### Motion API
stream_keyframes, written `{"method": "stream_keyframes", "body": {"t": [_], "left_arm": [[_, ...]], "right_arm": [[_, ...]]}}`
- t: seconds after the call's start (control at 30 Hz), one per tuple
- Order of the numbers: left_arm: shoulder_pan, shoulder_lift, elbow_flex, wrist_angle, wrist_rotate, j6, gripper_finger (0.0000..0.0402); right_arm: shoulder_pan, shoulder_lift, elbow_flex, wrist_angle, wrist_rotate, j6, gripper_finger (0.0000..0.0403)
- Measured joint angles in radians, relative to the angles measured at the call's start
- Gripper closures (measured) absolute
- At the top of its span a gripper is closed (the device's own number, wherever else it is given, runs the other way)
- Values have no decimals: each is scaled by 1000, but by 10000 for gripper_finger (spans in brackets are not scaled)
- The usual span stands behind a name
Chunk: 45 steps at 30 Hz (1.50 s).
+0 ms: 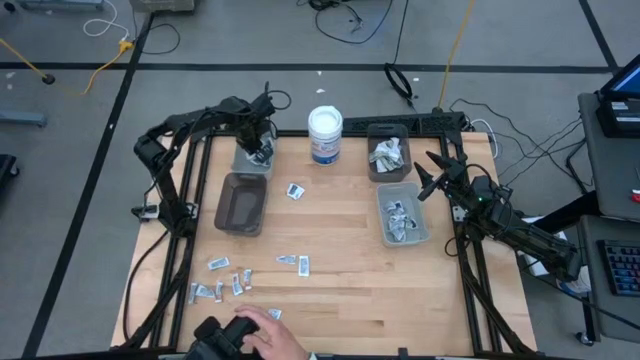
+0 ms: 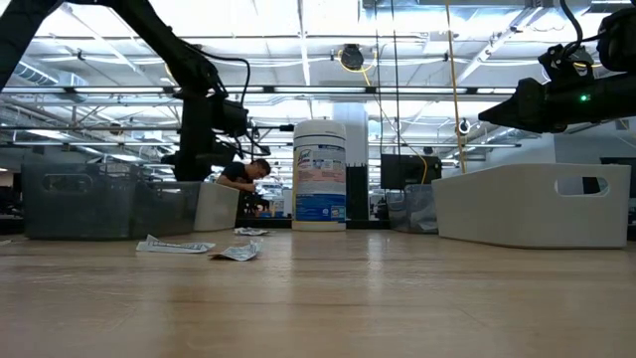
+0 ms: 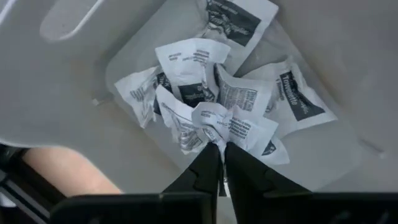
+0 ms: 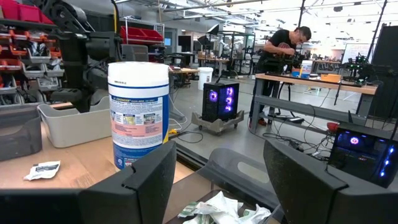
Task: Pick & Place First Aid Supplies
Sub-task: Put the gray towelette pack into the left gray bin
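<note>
The left pincer (image 3: 222,163), nearly pressed together, hangs over packets (image 3: 211,93) heaped in a pale bin (image 1: 252,158). The right pincer (image 1: 432,178), spread, waits beside two bins. More packets (image 1: 292,262) lie scattered on the bench (image 1: 340,290), near a white tub (image 1: 325,133) and a person's hand (image 1: 268,335).

Wooden surface (image 1: 340,290), black-framed. Upper centre: white round tub (image 1: 325,135) with blue label, upright. Left of it, a pale bin (image 1: 254,157); below that, a dark grey bin (image 1: 241,203). Upper right: two more bins, grey (image 1: 388,151) above clear (image 1: 403,214), both holding packets. One loose packet (image 1: 295,191) mid-surface; scattered packets (image 1: 232,280) lower left.
</note>
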Motion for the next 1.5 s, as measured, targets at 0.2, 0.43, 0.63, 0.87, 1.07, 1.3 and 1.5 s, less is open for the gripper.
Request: {"method": "stream_keyframes", "body": {"t": [0.2, 0.43, 0.63, 0.87, 1.07, 1.3, 1.5], "left_arm": [[-2, 0, 0, 0, -26, 7, 312], [-2, 0, 0, 0, -27, 6, 222], [-2, -6, 0, -1, -26, 10, 191], [-32, -97, 0, -10, -26, 36, 190], [-79, -186, 0, -32, -26, 10, 190], [-131, -256, 0, -116, -24, -66, 190], [-164, -260, 0, -161, 0, -69, 190]], "right_arm": [[0, 0, 0, 0, 0, 0, 165], [0, 0, 0, 0, 0, 0, 165], [0, 0, 0, 0, 0, 0, 165], [0, 0, 0, 0, 0, 0, 165], [0, 0, 0, 0, 0, 0, 165], [0, 0, 0, 0, 0, 0, 165], [0, 0, 0, 0, 0, 0, 165]]}}
